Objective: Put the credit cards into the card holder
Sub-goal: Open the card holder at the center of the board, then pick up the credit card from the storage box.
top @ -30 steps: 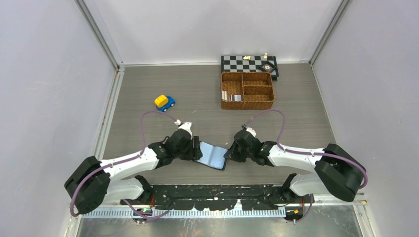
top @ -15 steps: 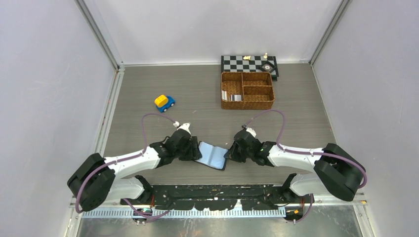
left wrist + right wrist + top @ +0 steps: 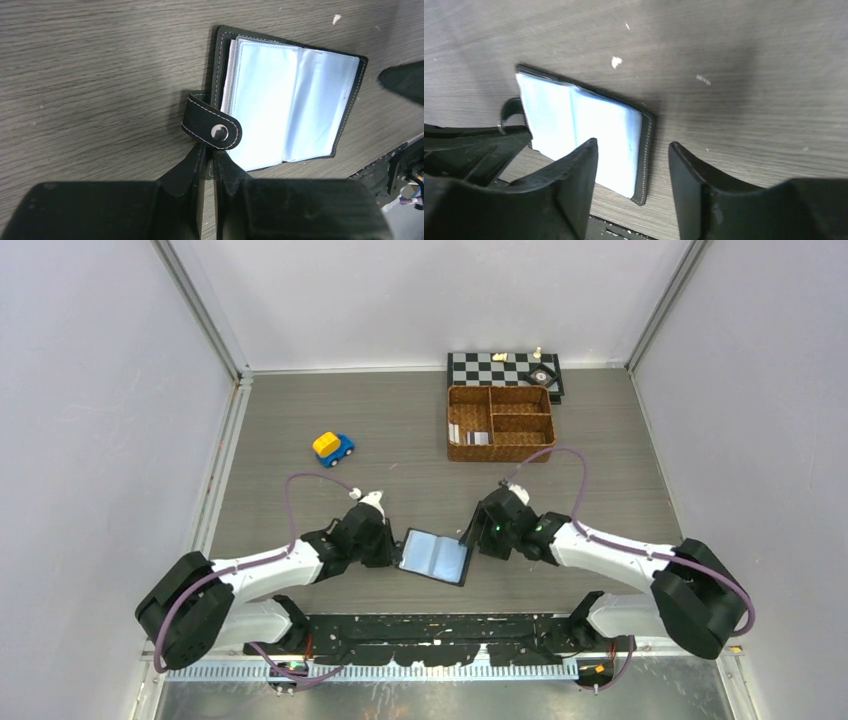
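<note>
Open card holder [image 3: 435, 556] lies flat on the table [image 3: 300, 490] by the near edge, between my claws; left claw [image 3: 209, 165] clenched on its left cover edge just below the snap tab [image 3: 212, 122]; right claw [image 3: 634, 155] released, jaws apart over the right edge, gripping nothing; credit cards [image 3: 468, 436] well apart, in the left compartment of the wicker basket [image 3: 500, 456]. Judgement: holder light, leather floppy, sleeves [image 3: 285, 100] thin and slick; pinch the cover edges, not the plastic; cards stiff, slippery, best taken by an edge.

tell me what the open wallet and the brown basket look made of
Card holder: matte black leather or imitation, going by pale edge stitching and a metal snap. Its sleeves: clear glossy plastic, bluish sheen. Basket: seemingly woven wicker, brown weave faintly visible.
</note>
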